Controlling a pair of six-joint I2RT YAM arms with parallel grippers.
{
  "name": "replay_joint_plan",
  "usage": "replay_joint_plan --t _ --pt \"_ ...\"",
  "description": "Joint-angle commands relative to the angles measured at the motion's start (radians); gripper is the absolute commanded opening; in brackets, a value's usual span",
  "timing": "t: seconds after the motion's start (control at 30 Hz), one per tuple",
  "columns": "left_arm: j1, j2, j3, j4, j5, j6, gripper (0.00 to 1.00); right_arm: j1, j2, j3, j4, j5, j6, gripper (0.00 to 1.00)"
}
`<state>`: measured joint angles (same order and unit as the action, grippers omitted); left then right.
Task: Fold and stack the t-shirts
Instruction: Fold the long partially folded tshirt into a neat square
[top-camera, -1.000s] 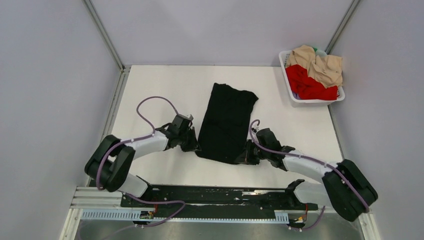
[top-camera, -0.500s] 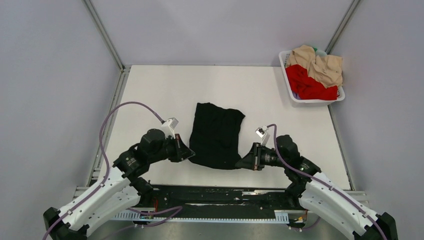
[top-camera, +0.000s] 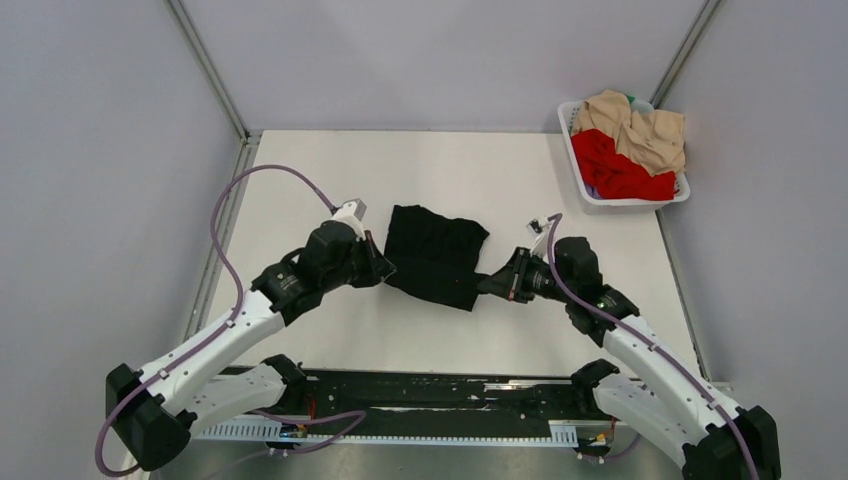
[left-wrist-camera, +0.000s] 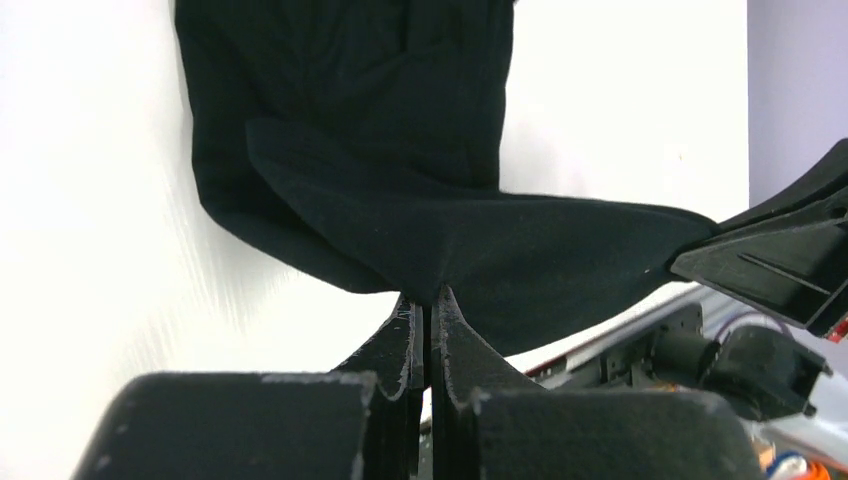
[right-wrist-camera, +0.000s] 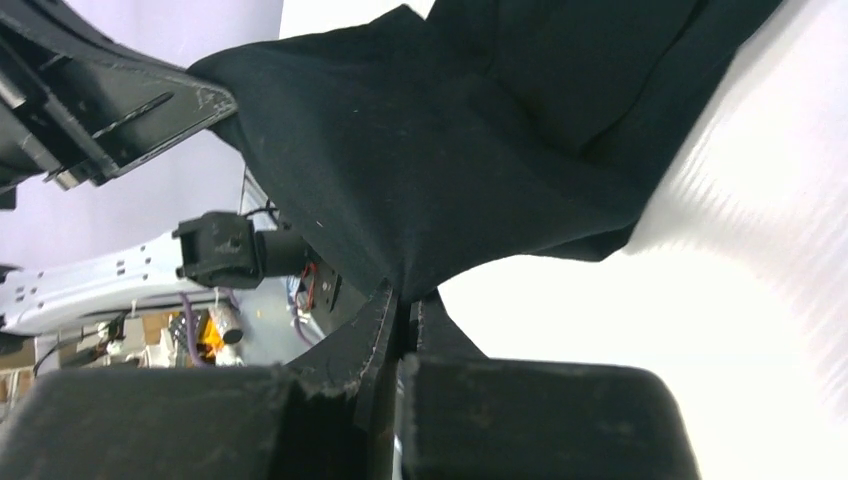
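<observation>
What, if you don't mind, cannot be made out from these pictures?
- Top view: the lower layers of the black t-shirt, covered by its raised fold held between the left tool and right tool.
- Top view: whatever lies under the red t-shirt and beige t-shirt in the basket; a green scrap behind them is too small to name.
- Left wrist view: most of the right tool, cut off by the right edge.

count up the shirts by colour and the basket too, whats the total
white plastic basket: 1
black cloth t-shirt, spread outside the basket: 1
red cloth t-shirt, crumpled in the basket: 1
beige cloth t-shirt, crumpled in the basket: 1 heap seen, which may hide more
total: 4
</observation>
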<state>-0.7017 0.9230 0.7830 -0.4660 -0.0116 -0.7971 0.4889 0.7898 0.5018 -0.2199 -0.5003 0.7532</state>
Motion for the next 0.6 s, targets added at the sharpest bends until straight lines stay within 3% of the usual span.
replay_joint_plan --t 0.0,0.57 --pt "0.033 0.062 0.091 0.064 -0.132 0.044 0.00 -0.065 0.085 0.093 0.058 -0.009 -0.066 0.00" --pt "0.242 0.415 0.251 0.210 -0.041 0.078 0.00 -0.235 0.435 0.257 0.211 -0.099 -0.092 0.00"
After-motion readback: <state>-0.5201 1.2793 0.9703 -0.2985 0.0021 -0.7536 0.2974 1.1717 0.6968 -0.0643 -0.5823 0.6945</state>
